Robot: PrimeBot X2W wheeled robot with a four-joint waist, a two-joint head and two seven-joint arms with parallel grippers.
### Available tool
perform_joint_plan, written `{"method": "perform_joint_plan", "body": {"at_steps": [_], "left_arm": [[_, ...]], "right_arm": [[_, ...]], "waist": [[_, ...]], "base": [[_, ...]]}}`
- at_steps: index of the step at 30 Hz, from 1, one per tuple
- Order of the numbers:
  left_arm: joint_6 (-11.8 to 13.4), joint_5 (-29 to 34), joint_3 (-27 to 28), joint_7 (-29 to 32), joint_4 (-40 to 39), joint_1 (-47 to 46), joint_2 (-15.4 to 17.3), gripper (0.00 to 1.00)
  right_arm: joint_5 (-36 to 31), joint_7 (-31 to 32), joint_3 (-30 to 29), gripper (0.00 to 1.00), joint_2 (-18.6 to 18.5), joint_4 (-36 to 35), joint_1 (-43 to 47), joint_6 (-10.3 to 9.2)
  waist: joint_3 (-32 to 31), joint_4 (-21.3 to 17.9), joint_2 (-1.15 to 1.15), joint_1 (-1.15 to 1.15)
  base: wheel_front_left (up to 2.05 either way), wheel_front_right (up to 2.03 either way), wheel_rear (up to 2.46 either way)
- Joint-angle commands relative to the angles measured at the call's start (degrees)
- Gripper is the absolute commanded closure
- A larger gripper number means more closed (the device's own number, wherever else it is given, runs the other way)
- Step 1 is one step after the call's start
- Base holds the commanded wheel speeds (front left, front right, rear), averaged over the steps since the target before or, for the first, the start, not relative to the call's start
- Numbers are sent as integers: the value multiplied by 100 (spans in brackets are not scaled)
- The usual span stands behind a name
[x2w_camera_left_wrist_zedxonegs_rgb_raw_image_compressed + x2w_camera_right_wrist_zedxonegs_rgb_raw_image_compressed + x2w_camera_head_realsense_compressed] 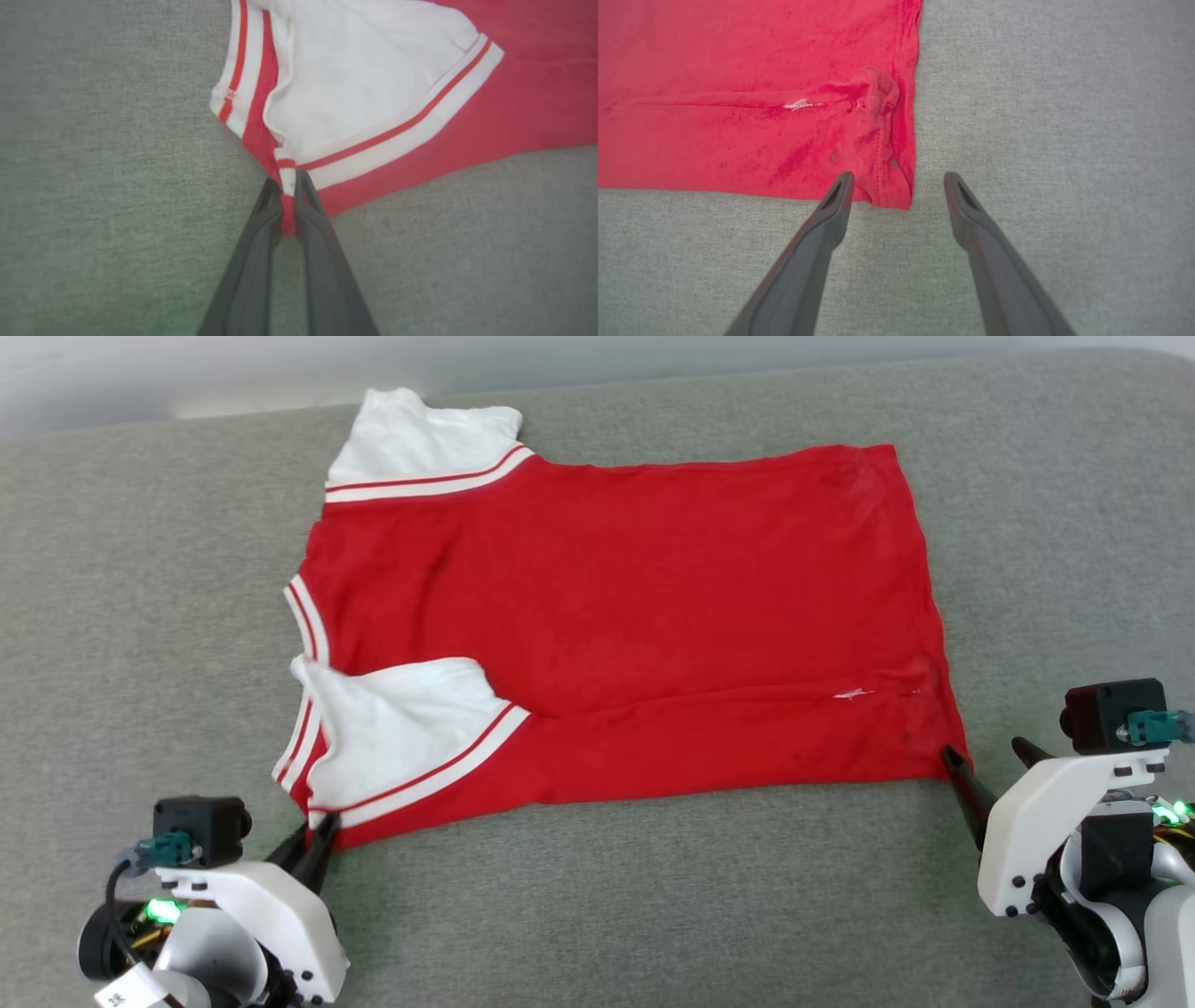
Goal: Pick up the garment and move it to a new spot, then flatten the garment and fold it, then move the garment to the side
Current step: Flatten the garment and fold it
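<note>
Garment [635,607] lies spread flat on grey woven surface [140,616], centre of head frame; collar end at left, hem at right. One white sleeve [425,439] at upper left, the other [401,723] folded over the red body at lower left. Long crease runs along the lower edge.

Left pincer [316,835], lower left: pressed together, pinching the garment's striped corner; left wrist view shows red-and-white cloth [373,93] caught between the tips [288,186].

Right pincer [982,749], lower right: spread, straddling the hem corner [896,196]; contact with the cloth cannot be told.
</note>
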Motion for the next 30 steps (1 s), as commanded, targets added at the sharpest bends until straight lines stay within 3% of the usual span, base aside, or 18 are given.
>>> {"method": "perform_joint_plan", "body": {"at_steps": [1, 9, 11, 23, 24, 25, 26, 30], "left_arm": [[29, 51, 54, -105, -144, -17, 8, 100], [125, 208, 158, -306, -889, -94, 114, 100], [19, 257, 110, -366, -1049, -139, 135, 100], [26, 252, 94, -455, -1023, -71, 112, 100], [20, 265, 76, -429, -992, -69, 129, 100], [8, 255, 63, -415, -973, -71, 124, 100], [-7, 221, 50, -404, -949, -64, 105, 100], [-10, 249, -44, -250, -772, -8, 182, 100]], "right_arm": [[-79, 47, -3, 0, -52, 74, -88, -2], [-316, 173, -68, 0, -74, 594, -303, -2], [-396, 164, -81, 0, -101, 736, -359, -2], [-571, 263, -116, 0, 34, 1612, -316, -2], [-521, 288, -92, 25, 54, 1675, -300, -2], [-483, 309, -70, 78, 70, 1723, -282, -2], [-443, 319, -54, 100, 82, 1756, -276, -2], [-377, 217, -142, 100, 56, 1771, -291, -4]], "waist": [[-45, 73, 0, 0], [36, 300, 0, 0], [82, 356, 0, 0], [270, 526, 0, 0], [275, 528, 0, 0], [275, 527, 0, 0], [272, 525, 0, 0], [201, 480, 0, 0]], "base": [[0, 0, 0], [0, 0, 0], [0, 0, 0], [0, 0, 0], [0, 0, 0], [0, 0, 0], [0, 0, 0], [0, 0, 0]]}}
